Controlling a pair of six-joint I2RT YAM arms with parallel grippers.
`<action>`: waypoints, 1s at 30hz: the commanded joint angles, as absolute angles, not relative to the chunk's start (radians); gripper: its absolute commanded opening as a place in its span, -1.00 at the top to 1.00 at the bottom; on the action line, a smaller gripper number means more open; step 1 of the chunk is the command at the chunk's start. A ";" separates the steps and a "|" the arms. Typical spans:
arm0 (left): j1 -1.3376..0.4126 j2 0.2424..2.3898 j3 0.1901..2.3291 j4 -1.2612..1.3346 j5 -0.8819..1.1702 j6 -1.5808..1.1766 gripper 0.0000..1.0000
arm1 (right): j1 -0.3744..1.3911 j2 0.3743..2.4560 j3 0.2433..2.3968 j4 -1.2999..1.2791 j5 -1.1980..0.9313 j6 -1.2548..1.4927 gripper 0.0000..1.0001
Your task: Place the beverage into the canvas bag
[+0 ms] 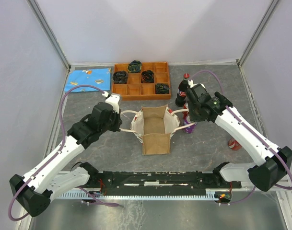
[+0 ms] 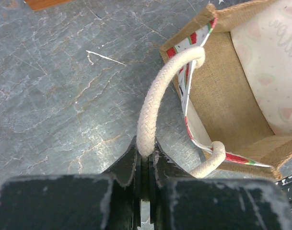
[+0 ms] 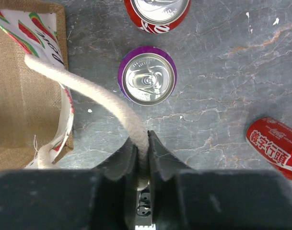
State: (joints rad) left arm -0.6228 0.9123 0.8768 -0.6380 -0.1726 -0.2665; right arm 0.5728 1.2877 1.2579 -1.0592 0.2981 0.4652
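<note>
The canvas bag (image 1: 154,125) stands open in the middle of the table, tan with white rope handles. My left gripper (image 2: 146,151) is shut on the bag's left handle (image 2: 157,100), with the bag's mouth (image 2: 227,96) to its right. My right gripper (image 3: 142,143) is shut on the right handle (image 3: 102,98). Just right of the bag stand a purple can (image 3: 147,75) and a red cola can (image 3: 157,13), both upright. A dark cola bottle (image 1: 183,91) stands behind them. Another red can (image 3: 275,146) lies on its side further right. No drink shows inside the bag.
A wooden compartment tray (image 1: 122,91) with black coiled items sits at the back centre. A blue patterned cloth (image 1: 88,79) lies at the back left. White enclosure walls close off the back and both sides of the table.
</note>
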 commanded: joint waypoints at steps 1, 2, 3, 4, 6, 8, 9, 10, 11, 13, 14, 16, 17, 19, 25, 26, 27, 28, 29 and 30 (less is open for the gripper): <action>-0.610 0.932 0.910 -0.627 -0.128 -0.193 0.84 | 0.561 1.274 1.290 -1.034 0.286 0.428 0.47; -0.609 0.940 0.914 -0.621 -0.112 -0.196 0.73 | 0.561 1.276 1.294 -1.033 0.276 0.425 0.35; -0.610 0.946 0.918 -0.617 -0.093 -0.202 0.57 | 0.560 1.276 1.298 -1.030 0.267 0.419 0.24; -0.610 0.952 0.922 -0.615 -0.075 -0.206 0.37 | 0.560 1.275 1.299 -1.025 0.258 0.416 0.12; -0.609 0.962 0.933 -0.612 -0.047 -0.217 0.00 | 0.561 1.264 1.299 -1.008 0.235 0.408 -0.09; -0.609 0.970 0.944 -0.608 -0.037 -0.228 -0.26 | 0.560 1.250 1.297 -0.985 0.212 0.404 -0.23; -0.609 0.971 0.952 -0.605 -0.034 -0.232 -0.37 | 0.560 1.243 1.296 -0.972 0.198 0.403 -0.30; -0.610 0.975 0.960 -0.605 -0.030 -0.237 -0.49 | 0.561 1.236 1.297 -0.960 0.184 0.401 -0.34; -0.609 0.976 0.968 -0.603 -0.030 -0.242 -0.58 | 0.561 1.229 1.297 -0.948 0.170 0.401 -0.38; -0.609 0.981 0.988 -0.601 -0.023 -0.252 -0.73 | 0.560 1.218 1.300 -0.921 0.135 0.399 -0.44; -0.609 0.985 1.001 -0.598 -0.021 -0.255 -0.78 | 0.561 1.213 1.302 -0.909 0.119 0.399 -0.47; -0.608 0.994 1.033 -0.594 -0.019 -0.260 -0.81 | 0.561 1.208 1.309 -0.882 0.091 0.399 -0.54; -0.607 1.000 1.052 -0.590 -0.017 -0.264 -0.81 | 0.561 1.206 1.312 -0.871 0.078 0.399 -0.56; -0.603 1.014 1.090 -0.582 -0.010 -0.270 -0.82 | 0.561 1.207 1.323 -0.848 0.056 0.400 -0.60; -0.601 1.049 1.176 -0.564 0.039 -0.299 -0.83 | 0.560 1.233 1.357 -0.815 -0.037 0.402 -0.65; -0.600 1.052 1.181 -0.562 0.051 -0.304 -0.83 | 0.560 1.233 1.358 -0.805 -0.051 0.405 -0.65; -0.600 1.054 1.185 -0.559 0.057 -0.309 -0.83 | 0.561 1.233 1.358 -0.797 -0.065 0.409 -0.65; -0.600 1.054 1.188 -0.558 0.066 -0.313 -0.83 | 0.561 1.232 1.358 -0.790 -0.076 0.411 -0.66; -0.600 1.055 1.192 -0.555 0.070 -0.317 -0.83 | 0.561 1.230 1.358 -0.782 -0.081 0.413 -0.68; -0.599 1.057 1.197 -0.553 0.073 -0.322 -0.83 | 0.561 1.225 1.359 -0.772 -0.080 0.415 -0.71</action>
